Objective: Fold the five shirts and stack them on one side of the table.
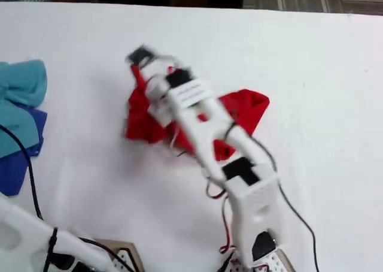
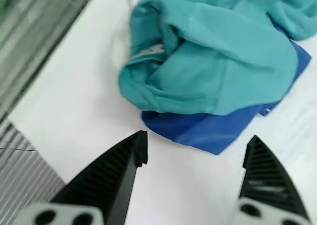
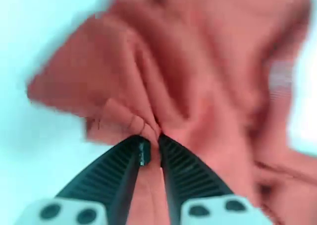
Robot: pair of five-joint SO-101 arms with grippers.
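— What has the right gripper (image 3: 151, 144) got?
— It is pinched tight on a raised fold of the red shirt (image 3: 198, 61). That fold may be a hem or a sleeve edge; I cannot tell which.
— Where does the shirt lie?
— It is crumpled near the middle of the tabletop (image 1: 311, 62). From above, the right arm (image 1: 239, 164) crosses it and hides its middle, so red shows on both sides of the arm.
— And the arm's pose?
— It is stretched out from the near edge, slanting away and to the left, with the wrist tipped down into the cloth. Its base is cut off at the frame's edge.
— The left gripper (image 2: 198, 146)?
— Its jaws are spread wide and hold nothing. It hangs over bare tabletop, just beside the blue shirt (image 2: 208, 128).
— How much of the blue one shows?
— Little, just a strip and a corner. The teal shirt (image 2: 213, 61) lies bunched on top and covers the rest. In the high view both sit at the tabletop's left edge, partly cut off.
— And the left arm (image 1: 24, 236)?
— It is low in the near left corner, mostly out of frame, with a black cable (image 1: 27, 170) running to it.
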